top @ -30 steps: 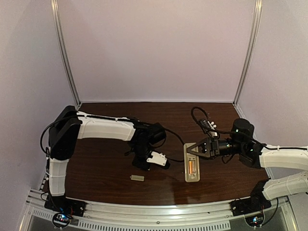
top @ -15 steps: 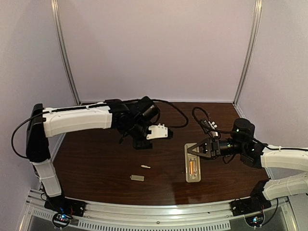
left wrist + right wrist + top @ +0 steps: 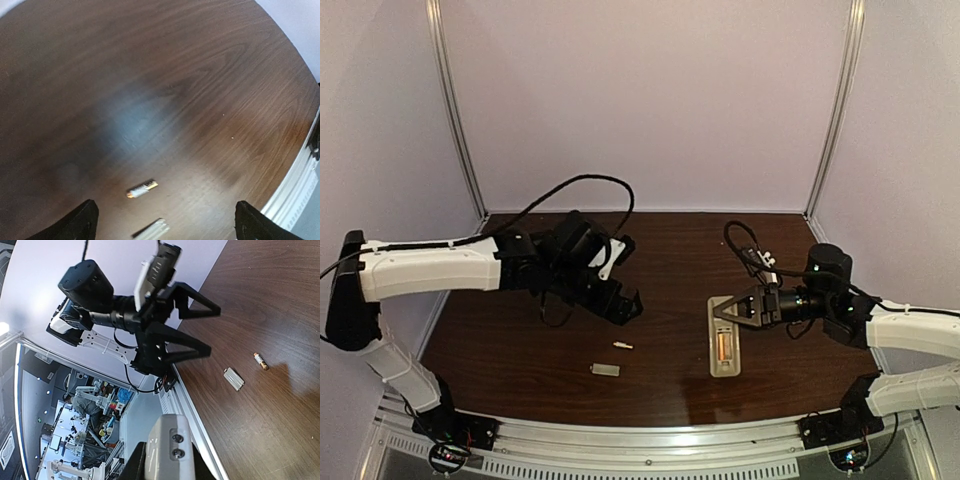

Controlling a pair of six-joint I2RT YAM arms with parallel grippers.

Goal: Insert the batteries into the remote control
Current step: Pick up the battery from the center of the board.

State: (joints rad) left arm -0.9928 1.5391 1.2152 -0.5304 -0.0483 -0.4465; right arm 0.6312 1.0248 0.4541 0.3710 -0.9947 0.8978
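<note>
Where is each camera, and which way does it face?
Top external: high behind the bases, looking down at the table; both arms show.
Left wrist: looks down at a battery and grey plate; its open fingertips show.
Right wrist: looks across at the left tool; right tool grips the remote control.
Both wrist views share battery and plate.

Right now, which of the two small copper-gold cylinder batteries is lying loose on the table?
The battery beside the flat pale grey plate; the other battery sits inside the slim beige remote control.
</note>
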